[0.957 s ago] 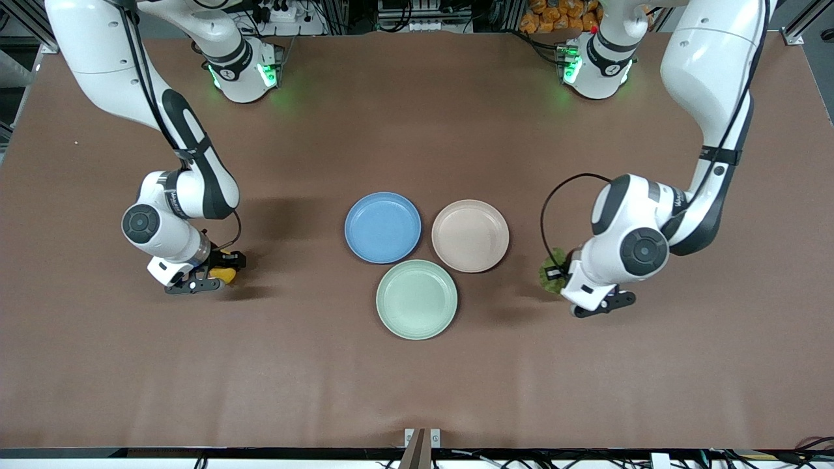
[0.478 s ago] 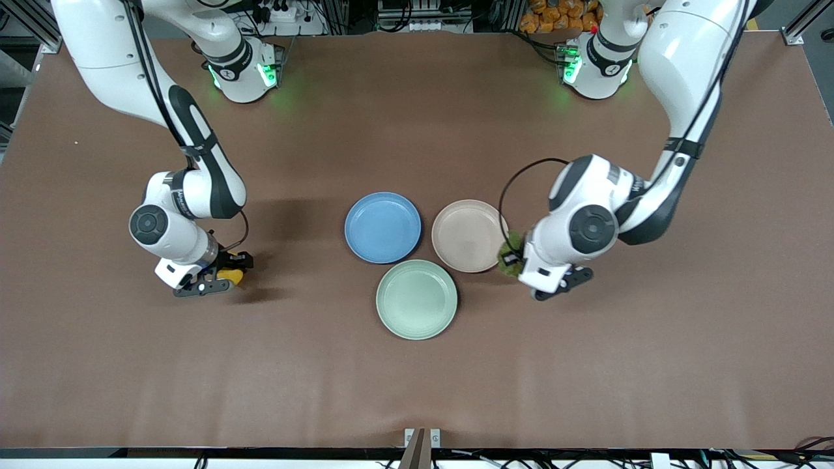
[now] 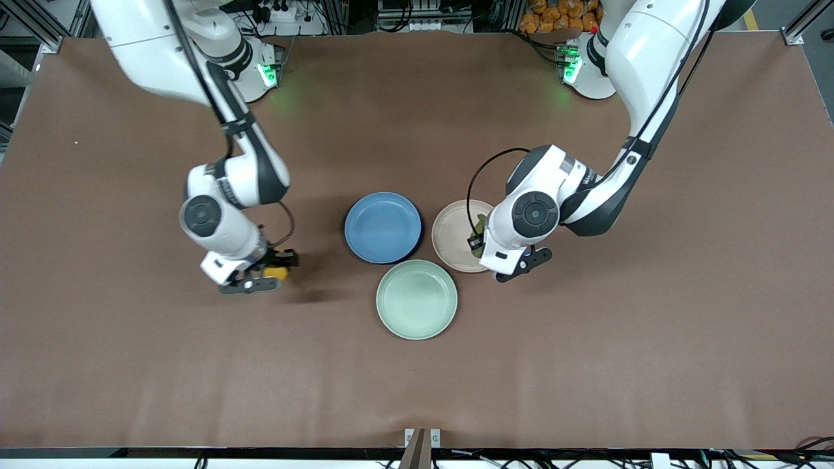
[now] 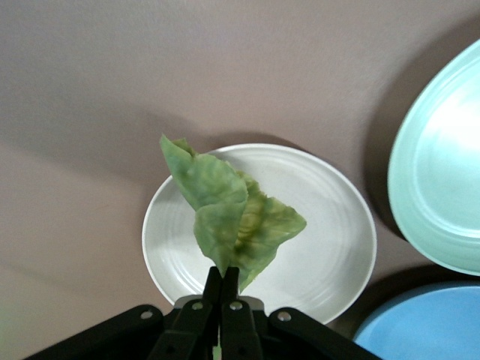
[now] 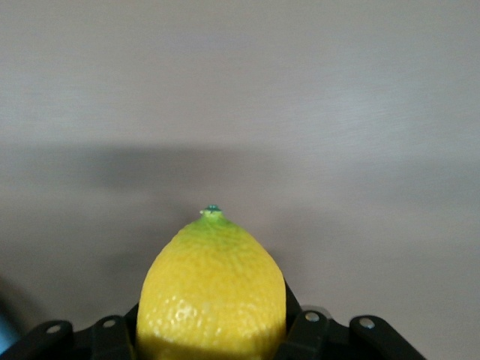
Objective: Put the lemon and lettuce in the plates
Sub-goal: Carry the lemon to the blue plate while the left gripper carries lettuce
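Both arms have swung in toward the plates since the earlier frames: the left gripper (image 3: pixel 481 246), which was out over bare table toward the left arm's end, now hangs over the beige-pink plate (image 3: pixel 449 236), and the right gripper (image 3: pixel 270 272) has come partway toward the blue plate (image 3: pixel 383 227) but is over bare table still. We see the left gripper's fingers pinched together on the stem end of the lettuce (image 4: pixel 236 217), the leaf dangling right above the beige-pink plate in the left wrist view. The right gripper is clamped on the lemon (image 5: pixel 212 292), with only table cloth under it in the right wrist view. We judge this the carry step, both items lifted and neither placed. The lettuce looks close to done: next the left arm needs to lower a bit and let the fingers part so the leaf drops inside the rim; it's light and floppy, so it could cling to a finger or drape over the edge. The right arm needs more travel to get over the blue plate, then a low release, since a lemon can roll. The mint-green plate (image 3: pixel 417 299), nearest the front camera, stays out of it.
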Motion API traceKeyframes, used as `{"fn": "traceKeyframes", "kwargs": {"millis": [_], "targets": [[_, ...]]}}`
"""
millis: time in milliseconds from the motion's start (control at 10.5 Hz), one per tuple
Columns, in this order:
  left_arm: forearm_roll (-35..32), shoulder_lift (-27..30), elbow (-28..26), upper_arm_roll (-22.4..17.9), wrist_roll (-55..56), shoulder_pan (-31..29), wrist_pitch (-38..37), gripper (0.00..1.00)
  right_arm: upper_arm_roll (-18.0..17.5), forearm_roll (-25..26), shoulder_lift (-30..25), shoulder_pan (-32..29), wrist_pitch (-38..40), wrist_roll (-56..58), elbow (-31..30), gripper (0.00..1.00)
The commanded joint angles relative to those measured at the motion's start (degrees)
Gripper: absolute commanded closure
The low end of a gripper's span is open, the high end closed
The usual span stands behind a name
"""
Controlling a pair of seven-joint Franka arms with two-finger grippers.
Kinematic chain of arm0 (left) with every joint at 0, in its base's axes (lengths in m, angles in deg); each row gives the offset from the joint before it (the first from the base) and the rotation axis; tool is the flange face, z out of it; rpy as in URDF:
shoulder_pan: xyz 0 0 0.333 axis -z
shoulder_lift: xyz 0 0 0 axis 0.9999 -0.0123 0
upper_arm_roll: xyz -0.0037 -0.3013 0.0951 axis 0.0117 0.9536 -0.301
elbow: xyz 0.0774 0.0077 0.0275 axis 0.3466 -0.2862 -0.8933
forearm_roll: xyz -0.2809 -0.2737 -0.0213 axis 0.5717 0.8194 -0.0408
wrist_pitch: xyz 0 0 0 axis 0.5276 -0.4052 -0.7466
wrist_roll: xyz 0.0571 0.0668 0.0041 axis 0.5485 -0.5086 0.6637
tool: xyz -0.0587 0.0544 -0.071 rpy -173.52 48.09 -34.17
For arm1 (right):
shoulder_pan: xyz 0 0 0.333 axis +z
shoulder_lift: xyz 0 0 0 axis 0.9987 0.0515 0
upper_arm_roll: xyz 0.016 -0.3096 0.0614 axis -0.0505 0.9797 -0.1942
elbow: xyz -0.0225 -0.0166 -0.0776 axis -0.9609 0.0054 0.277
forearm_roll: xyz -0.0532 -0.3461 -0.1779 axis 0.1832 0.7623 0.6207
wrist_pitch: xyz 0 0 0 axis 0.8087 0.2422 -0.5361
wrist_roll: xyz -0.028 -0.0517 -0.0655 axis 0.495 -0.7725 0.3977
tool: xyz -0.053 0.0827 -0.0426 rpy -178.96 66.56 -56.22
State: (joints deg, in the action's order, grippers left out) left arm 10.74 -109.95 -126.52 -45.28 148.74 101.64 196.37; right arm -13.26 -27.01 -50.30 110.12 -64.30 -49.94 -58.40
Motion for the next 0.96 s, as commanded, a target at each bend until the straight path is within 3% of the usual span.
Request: {"fn": "traceKeyframes", "kwargs": {"millis": [0,96,574,861], "targets": [[0.16,-1.55,0.39,-0.59,0.8,0.57,-0.57,0.14,-2.07,-0.98,-0.2,2.76,0.88,-7.07,0.7,0.86],[0.07,-1.64,0.47,-0.59,0.72,0.57,-0.48,0.0,-2.61,-0.98,-0.11,3.99,0.88,-10.23,1.05,0.86],[-0.19,4.58,1.26,-1.46,-0.33,-2.31,-1.18,0.0,-3.49,-0.98,2.16,11.54,-0.35,-21.14,2.1,0.85],[-5.79,8.63,1.79,-1.73,-2.7,-4.0,-3.37,0.0,-4.19,-0.63,6.73,13.66,-2.88,-23.53,5.35,0.82]]}}
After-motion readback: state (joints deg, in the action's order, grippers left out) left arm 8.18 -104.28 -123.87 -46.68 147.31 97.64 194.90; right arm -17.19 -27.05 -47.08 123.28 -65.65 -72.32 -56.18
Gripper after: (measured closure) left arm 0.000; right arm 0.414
